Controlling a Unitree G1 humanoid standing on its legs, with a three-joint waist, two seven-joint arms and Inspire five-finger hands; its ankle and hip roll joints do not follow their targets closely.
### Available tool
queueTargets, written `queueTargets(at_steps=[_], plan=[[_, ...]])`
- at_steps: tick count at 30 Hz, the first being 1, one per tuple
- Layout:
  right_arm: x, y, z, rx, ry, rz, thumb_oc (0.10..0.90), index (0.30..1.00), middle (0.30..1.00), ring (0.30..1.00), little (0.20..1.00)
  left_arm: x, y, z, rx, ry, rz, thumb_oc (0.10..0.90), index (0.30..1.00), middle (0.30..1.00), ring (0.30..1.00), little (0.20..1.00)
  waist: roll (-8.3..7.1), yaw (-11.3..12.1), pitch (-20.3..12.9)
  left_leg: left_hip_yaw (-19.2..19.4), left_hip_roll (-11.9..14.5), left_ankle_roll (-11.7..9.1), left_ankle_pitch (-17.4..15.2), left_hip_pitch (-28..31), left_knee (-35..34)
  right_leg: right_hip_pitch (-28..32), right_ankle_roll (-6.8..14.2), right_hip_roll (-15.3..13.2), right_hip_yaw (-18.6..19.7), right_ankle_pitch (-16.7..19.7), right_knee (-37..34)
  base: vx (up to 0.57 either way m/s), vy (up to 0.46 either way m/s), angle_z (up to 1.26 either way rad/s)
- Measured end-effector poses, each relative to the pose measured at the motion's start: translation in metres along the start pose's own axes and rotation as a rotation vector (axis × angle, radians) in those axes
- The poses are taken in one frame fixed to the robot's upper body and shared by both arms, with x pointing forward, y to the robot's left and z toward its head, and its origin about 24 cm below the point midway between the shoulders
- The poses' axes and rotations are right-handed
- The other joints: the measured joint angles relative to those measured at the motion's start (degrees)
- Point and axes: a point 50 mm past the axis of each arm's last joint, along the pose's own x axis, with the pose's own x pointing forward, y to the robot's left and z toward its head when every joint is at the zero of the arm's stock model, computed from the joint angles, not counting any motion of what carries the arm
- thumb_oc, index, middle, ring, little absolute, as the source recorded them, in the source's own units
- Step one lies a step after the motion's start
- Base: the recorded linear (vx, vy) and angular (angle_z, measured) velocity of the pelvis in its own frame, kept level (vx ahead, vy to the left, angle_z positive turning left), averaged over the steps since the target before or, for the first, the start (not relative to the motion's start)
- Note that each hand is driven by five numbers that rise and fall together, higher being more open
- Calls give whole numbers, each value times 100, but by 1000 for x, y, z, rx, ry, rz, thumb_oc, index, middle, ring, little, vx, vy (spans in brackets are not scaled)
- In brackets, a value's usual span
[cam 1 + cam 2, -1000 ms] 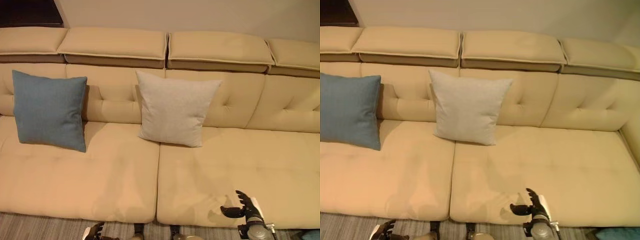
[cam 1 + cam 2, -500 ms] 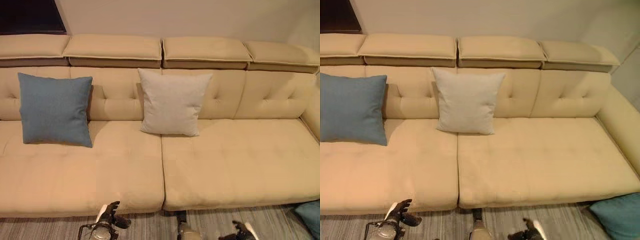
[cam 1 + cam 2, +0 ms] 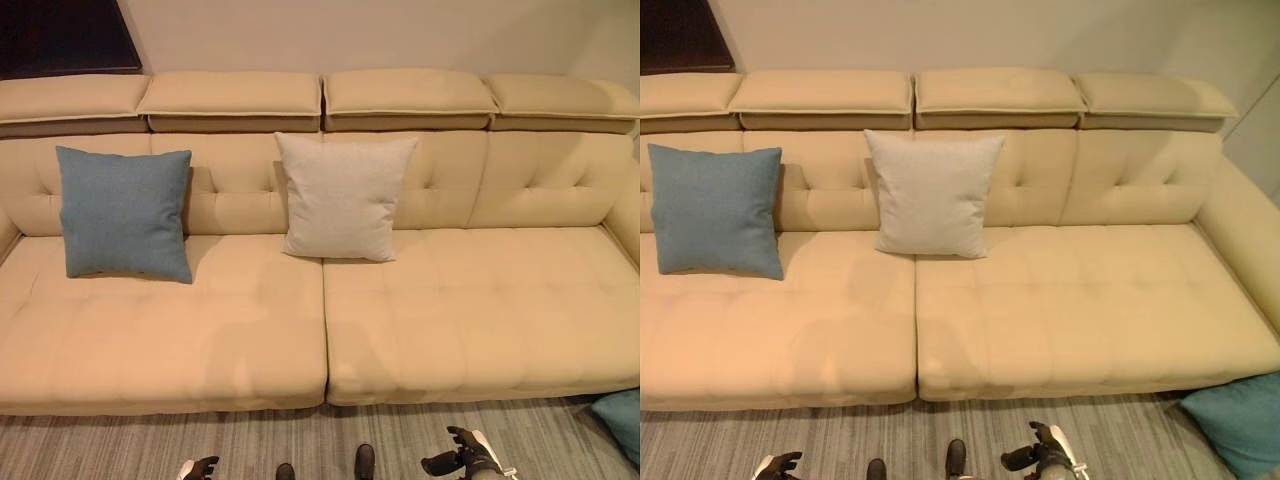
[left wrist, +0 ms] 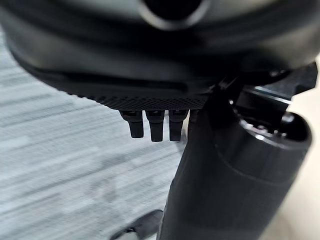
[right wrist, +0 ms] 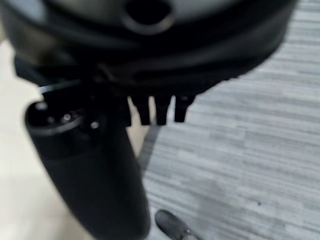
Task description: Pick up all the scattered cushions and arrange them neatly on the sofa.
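On floor at sofa's [image 3: 1090, 320] right end, teal cushion [image 3: 1240, 425] is seen nearer right hand [image 3: 1040, 460], fingers relaxed, nothing held.

Beige sofa [image 3: 470, 320]; blue cushion [image 3: 125, 212]; pale grey cushion [image 3: 342, 196]; teal cushion [image 3: 1240, 425] on grey-striped floor [image 3: 840, 440].

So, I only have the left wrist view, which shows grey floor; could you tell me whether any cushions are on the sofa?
Observer: Two: a blue cushion and a pale grey cushion lean upright against the sofa backrest.
Operator: Thank you. Is any cushion off it?
Observer: Yes, a teal cushion lies on the floor by the sofa's right end.
Operator: And is the right hand carrying anything?
Observer: No, the right hand is open and empty, low in front of the sofa.
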Motion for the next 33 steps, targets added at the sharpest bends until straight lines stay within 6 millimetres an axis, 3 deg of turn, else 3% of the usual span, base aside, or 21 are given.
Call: queueTargets(at_steps=[3, 6, 10, 13, 17, 18, 20, 22, 23, 24, 25, 26, 28, 29, 30, 31, 33], plan=[[-1, -3, -7, -4, 17, -7, 800, 900, 900, 900, 900, 1, -2, 8, 6, -24, -8, 800, 900, 900, 900, 900, 0, -17, -169, -57, 196, -27, -17, -114, -30, 33, 12, 217, 124, 20, -213, -58, -91, -25], [-5, -2, -26, -11, 75, -4, 800, 900, 900, 900, 900, 3, -5, 25, 34, -79, -18, 800, 900, 900, 900, 900, -15, -95, -174, -179, 233, -80, 12, -215, 152, 23, -214, 269, 107, 115, -162, -81, -68, 13], [-8, -9, -43, -27, 135, -17, 800, 900, 900, 900, 900, 2, -15, 41, 41, -131, -48, 800, 900, 900, 900, 900, 137, -163, -79, -182, 254, -183, -40, -187, 384, 105, -218, 327, 115, 117, -193, -100, 19, -3], [-5, -16, -38, -32, 125, -33, 800, 900, 900, 900, 900, 2, -24, 46, 35, -134, -68, 800, 900, 900, 900, 900, 108, -142, 131, -839, 68, -281, -147, -314, 862, 70, -426, 224, 468, 225, -194, -96, 84, -45], [-3, -25, -34, -40, 112, -63, 800, 900, 900, 900, 900, 1, -34, 45, 29, -114, -93, 800, 900, 900, 900, 900, 164, -235, 199, -1301, -93, -281, -394, -305, 1011, -55, -337, 99, 719, 332, -175, -103, 170, -47], [-2, -26, -32, -36, 109, -68, 800, 900, 900, 900, 900, 1, -34, 46, 26, -116, -94, 800, 900, 900, 900, 900, 152, -186, 198, -1505, -206, -180, -502, -294, 988, -177, -292, 92, 932, 363, -110, -92, 206, -84], [-1, -26, -26, -34, 90, -73, 800, 900, 900, 900, 900, 2, -31, 50, 29, -124, -85, 800, 900, 900, 900, 900, 16, -224, 282, -1390, -449, -108, -531, -294, 902, -326, -185, -132, 1208, 460, -125, -156, 250, -88], [-3, -16, -31, -23, 113, -50, 800, 900, 900, 900, 900, 3, -24, 49, 36, -122, -67, 800, 900, 900, 900, 900, -265, -327, 288, -1201, -754, 34, -481, -311, 947, -482, -52, -311, 1460, 497, -180, -184, 193, -60], [-4, -12, -31, -16, 115, -45, 800, 900, 900, 900, 900, 4, -21, 49, 37, -127, -61, 800, 900, 900, 900, 900, -310, -307, 279, -1206, -870, 129, -503, -383, 1015, -604, 103, -333, 1637, 382, -187, -192, 177, -103], [-3, -10, -26, -14, 102, -39, 800, 900, 900, 900, 900, 5, -17, 51, 40, -131, -52, 800, 900, 900, 900, 900, -332, -308, 293, -1046, -880, 389, -437, -549, 1080, -749, 465, -390, 1659, 109, -245, -232, 196, -131], [-2, -5, -19, -1, 90, -28, 800, 900, 900, 900, 900, 6, -13, 56, 42, -142, -41, 800, 900, 900, 900, 900, -321, -329, 313, -710, -801, 533, -318, -725, 1049, -1045, 582, -379, 1425, 41, -64, -288, 183, -166], [-3, 5, -18, 9, 103, -6, 800, 900, 900, 900, 900, 7, -7, 56, 50, -143, -26, 800, 900, 900, 900, 900, -360, -314, 351, -327, -738, 607, -252, -793, 1017, -1191, 573, -342, 1018, 27, 200, -351, 248, -158], [-3, 7, -18, 13, 103, 0, 800, 900, 900, 900, 900, 7, -3, 53, 56, -133, -16, 800, 900, 900, 900, 900, -248, -243, 438, 48, -618, 695, -190, -675, 798, -1108, 559, -332, 632, 18, 477, -269, 210, -122], [-3, 5, -19, 5, 105, -5, 800, 900, 900, 900, 900, 8, -2, 53, 59, -133, -17, 800, 900, 900, 900, 900, -129, -262, 525, 210, -521, 749, -130, -649, 809, -947, 539, -398, 261, -75, 813, -152, 99, -112], [-4, 4, -23, 2, 115, -7, 800, 900, 900, 900, 900, 8, -2, 52, 57, -132, -16, 800, 900, 900, 900, 900, -31, -110, 574, 444, -427, 796, -21, -432, 545, -835, 566, -451, -43, -310, 1459, -211, 68, -98], [-6, 1, -34, 13, 140, -14, 800, 900, 900, 900, 900, 7, -1, 49, 58, -123, -12, 800, 900, 900, 900, 900, 160, -134, 559, 562, -321, 800, 40, -320, 407, -252, 713, -470, -14, -747, 1830, -169, 40, -104], [-8, 4, -38, 28, 156, -9, 800, 900, 900, 900, 900, 7, 3, 44, 63, -112, -5, 800, 900, 900, 900, 900, 175, 53, 511, 955, -218, 693, 174, -260, 225, 126, 693, -534, -181, -1133, 1892, -189, -33, -95]])
